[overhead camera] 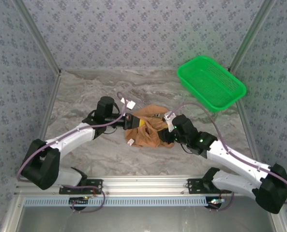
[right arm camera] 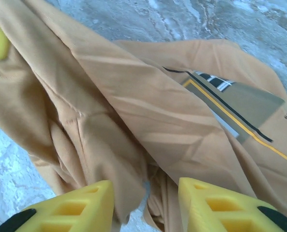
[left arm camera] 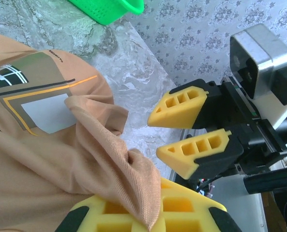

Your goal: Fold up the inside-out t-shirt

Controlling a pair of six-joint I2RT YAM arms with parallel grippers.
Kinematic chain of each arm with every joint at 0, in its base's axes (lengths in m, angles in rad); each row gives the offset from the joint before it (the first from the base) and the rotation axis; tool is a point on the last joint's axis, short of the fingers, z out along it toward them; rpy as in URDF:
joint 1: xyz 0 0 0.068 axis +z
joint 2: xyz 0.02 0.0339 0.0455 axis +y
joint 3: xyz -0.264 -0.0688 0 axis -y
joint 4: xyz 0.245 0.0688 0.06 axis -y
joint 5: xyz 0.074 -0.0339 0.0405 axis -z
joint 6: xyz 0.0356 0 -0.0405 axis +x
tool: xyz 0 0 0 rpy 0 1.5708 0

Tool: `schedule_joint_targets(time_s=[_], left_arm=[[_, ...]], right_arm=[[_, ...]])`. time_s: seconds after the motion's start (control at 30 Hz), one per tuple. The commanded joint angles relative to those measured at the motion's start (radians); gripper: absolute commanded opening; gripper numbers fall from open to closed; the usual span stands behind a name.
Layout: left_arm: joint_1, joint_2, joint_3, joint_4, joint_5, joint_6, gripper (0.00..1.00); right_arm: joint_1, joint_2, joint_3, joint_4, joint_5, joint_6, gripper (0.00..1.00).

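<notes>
jaws of your left gripper (left arm camera: 150, 212) are closed on a fold of the inside-out t-shirt (overhead camera: 148, 131). your right gripper (right arm camera: 145, 203) stands part open, straddling loose cloth and gripping nothing. the shirt lies bunched mid-table between both grippers, well apart from the green basket (overhead camera: 211, 84). recommendation: seat the right jaws over one single edge before closing, then draw the grippers apart to spread the cloth flat. the heap appears slightly longer left to right. its printed panel (right arm camera: 245, 104) faces up; collar direction cannot be told.

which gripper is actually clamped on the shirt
The left gripper: its jaws are shut on a fold of the orange-tan t-shirt. The right gripper stands with its jaws apart, holding nothing.
</notes>
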Motion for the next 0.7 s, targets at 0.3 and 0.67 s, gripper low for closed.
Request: schedule_joint_targets(time_s=[0.3,0.67], left_arm=[[0.002,-0.017,0.051,-0.044,0.027,0.050,0.00],[0.011,-0.057,0.079,-0.247,-0.458,0.122,0.07]], right_arm=[[0.030,0.216,0.115,0.114,-0.109,-0.119,0.64],[-0.084,0.131,0.093,0.190,-0.550,0.011,0.00]])
